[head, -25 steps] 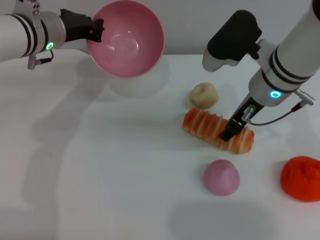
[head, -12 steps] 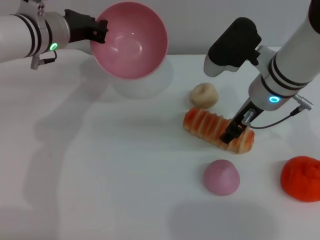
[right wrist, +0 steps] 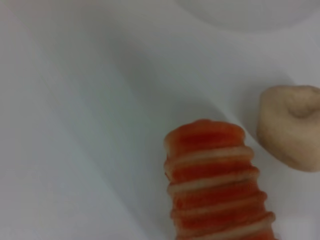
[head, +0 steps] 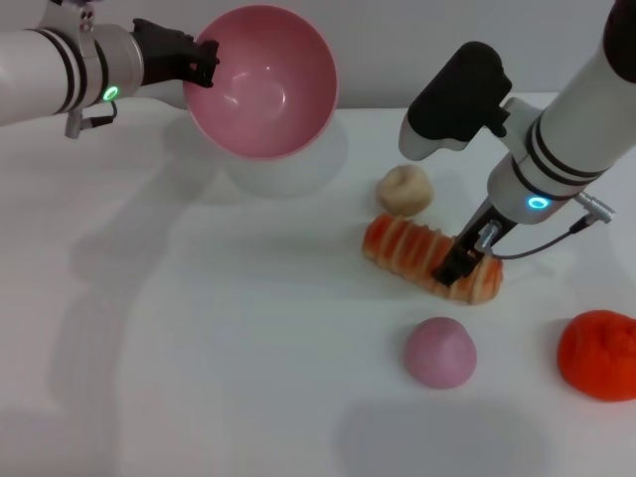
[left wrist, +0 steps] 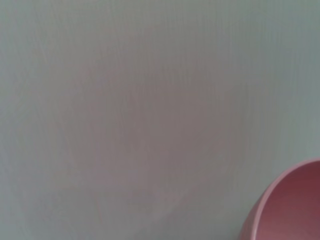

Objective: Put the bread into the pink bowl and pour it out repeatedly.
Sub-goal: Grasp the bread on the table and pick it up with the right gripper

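The striped orange-and-cream ridged loaf of bread [head: 430, 259] lies on the white worktop [head: 219, 348] toward its right side, not yet in the bowl. The right gripper [head: 464, 260] is down on the loaf's right end, fingers astride it; whether they grip, I cannot tell. The left gripper [head: 196, 62] pinches the rim of the glossy pink plastic bowl [head: 263, 79], held empty and tilted above the far edge, so loading and pouring remain

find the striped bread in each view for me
Head view: bread lies right of centre on the table, the right pincer at it.
Left wrist view: not in it.
Right wrist view: bread at bottom centre.
Shared landmark: the beige bun beside it.
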Robot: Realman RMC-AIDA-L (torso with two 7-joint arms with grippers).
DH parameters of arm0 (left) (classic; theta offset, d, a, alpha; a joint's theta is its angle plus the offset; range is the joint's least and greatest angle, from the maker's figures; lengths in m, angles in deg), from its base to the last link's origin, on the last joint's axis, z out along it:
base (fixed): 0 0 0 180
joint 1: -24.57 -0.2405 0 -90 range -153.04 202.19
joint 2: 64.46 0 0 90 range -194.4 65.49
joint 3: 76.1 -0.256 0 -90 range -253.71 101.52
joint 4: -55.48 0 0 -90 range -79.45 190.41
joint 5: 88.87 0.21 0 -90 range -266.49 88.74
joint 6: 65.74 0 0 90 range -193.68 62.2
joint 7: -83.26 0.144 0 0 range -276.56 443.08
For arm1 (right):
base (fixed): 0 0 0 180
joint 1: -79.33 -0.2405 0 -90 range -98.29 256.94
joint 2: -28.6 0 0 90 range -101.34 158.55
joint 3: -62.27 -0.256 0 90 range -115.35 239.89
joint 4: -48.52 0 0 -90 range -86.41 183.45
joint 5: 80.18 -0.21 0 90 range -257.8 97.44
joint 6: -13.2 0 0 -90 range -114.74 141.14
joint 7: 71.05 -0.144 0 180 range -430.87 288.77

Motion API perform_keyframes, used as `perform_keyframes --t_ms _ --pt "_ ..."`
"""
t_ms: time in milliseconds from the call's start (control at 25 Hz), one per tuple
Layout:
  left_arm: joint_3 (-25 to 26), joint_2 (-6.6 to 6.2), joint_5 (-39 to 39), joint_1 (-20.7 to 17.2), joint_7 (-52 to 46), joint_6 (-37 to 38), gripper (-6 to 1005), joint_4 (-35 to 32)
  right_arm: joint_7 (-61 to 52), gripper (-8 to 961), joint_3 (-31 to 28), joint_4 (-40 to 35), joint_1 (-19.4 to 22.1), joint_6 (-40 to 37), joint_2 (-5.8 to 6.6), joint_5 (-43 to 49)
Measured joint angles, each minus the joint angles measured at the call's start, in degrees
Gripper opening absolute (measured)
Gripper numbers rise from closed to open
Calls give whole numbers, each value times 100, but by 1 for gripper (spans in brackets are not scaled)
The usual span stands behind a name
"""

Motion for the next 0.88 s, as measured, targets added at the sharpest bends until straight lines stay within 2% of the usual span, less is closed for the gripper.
perform_keyframes --t_ms 120,320,520,880 --pt "-16 0 0 -4 0 -41 42 0 0 620 109 -36 20 -54 -5 -3" --pt "-21 0 1 -17 -8 -62 42 0 0 477 321 -41 38 -107 -6 -4" --pt "-43 7 1 -18 -21 -62 42 0 -1 414 337 -41 19 -106 -6 -4" --pt "-45 9 1 -17 -33 -61 42 0 -3 358 344 -39 7 -99 -5 -4"
